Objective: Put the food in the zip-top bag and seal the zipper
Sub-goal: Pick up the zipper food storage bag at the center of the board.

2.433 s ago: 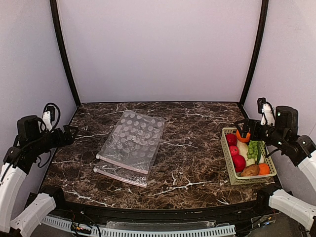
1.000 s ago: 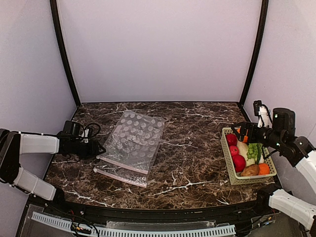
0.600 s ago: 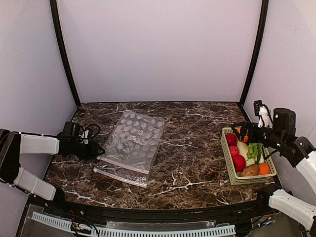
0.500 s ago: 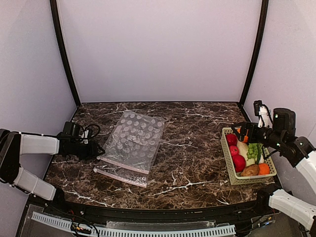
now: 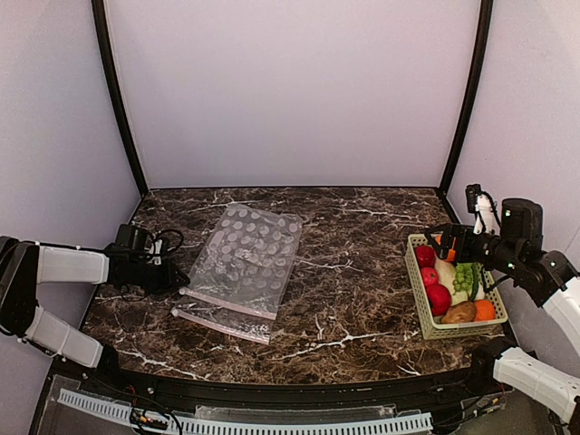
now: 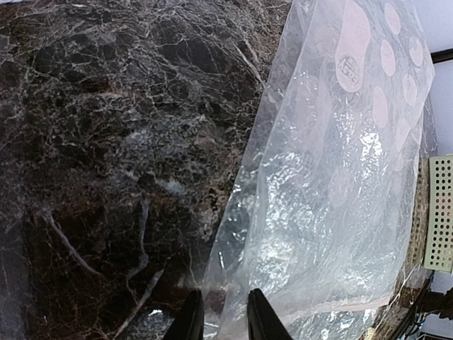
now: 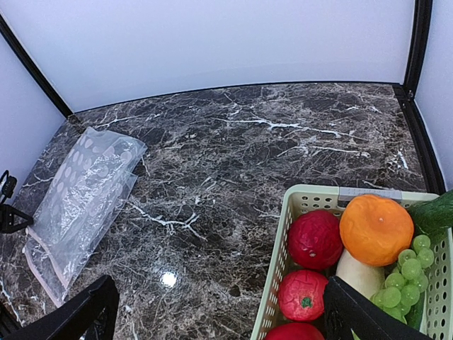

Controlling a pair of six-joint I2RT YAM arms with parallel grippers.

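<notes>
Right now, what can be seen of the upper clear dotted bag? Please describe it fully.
The upper dotted bag is thin, clear, crinkled plastic printed with white dots, with a pinkish zipper strip along its near edge. It lies flat on the dark marble table, partly covering a second similar bag. Nothing shows inside it. The left gripper has its fingertips astride the bag's left edge; whether they pinch it is unclear.

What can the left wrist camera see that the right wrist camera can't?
Only the left wrist camera shows the small round stamp on the dotted bag, with the left hand at the bag's edge. Only the right wrist camera shows the right hand, wide open, plus red apples, an orange and grapes. Both show the bag, the marble table and the green basket.
</notes>
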